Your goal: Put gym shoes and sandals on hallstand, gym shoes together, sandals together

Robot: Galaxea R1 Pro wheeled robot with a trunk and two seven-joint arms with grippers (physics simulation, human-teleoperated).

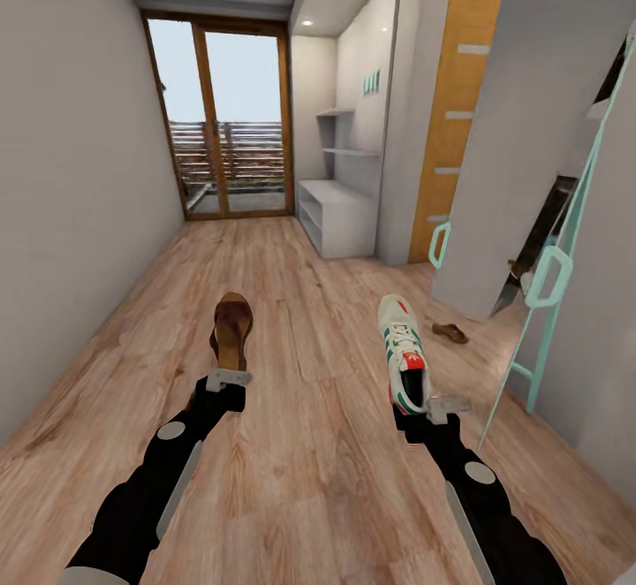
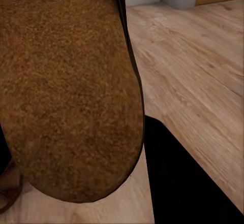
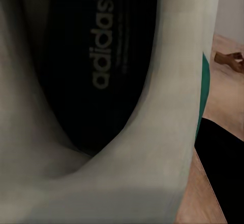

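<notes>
While carried down the corridor: left gripper (image 1: 229,379) clamped on the heel of one sandal (image 1: 231,327), right gripper (image 1: 435,408) clamped on the heel of one gym shoe (image 1: 403,351); both shoes held clear of the corridor floor (image 1: 309,444), long axes pointing forward. Hallstand (image 1: 340,214) well ahead, against the right-hand wall, hence nearer the right arm. Second sandal (image 1: 450,332) lying on the floor near the right wall, just beyond the held shoe.
</notes>
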